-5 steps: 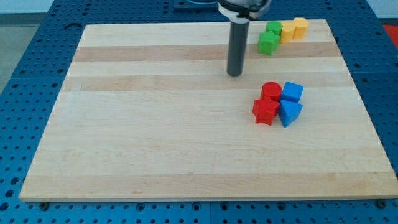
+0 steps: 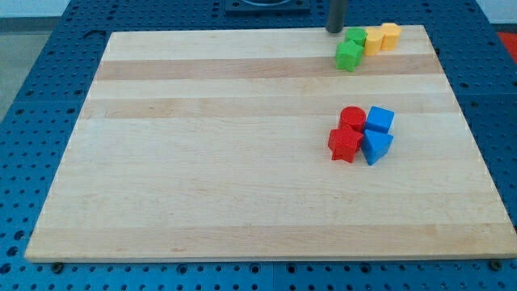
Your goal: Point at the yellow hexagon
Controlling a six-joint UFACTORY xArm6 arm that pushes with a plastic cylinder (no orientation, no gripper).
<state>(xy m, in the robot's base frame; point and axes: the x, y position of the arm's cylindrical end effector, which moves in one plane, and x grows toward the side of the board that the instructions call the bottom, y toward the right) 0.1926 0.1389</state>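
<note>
Yellow hexagon small, at the right end of the row, right of the other yellow block; my tip just left; no claw visible.

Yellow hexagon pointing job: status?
Done: my tip sits at the board's top edge, just left of the green blocks. In hand: closing on the top row. Left: the yellow blocks lie further right, past the green ones, so my tip isn't at the hexagon yet. Red and blue blocks sit apart, untouched.

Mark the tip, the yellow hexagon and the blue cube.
my tip (image 2: 336, 31): camera view, the rod's lower end at the board's top edge.
yellow hexagon (image 2: 374, 40): camera view, its top face.
blue cube (image 2: 380, 120): camera view, its top face.
</note>
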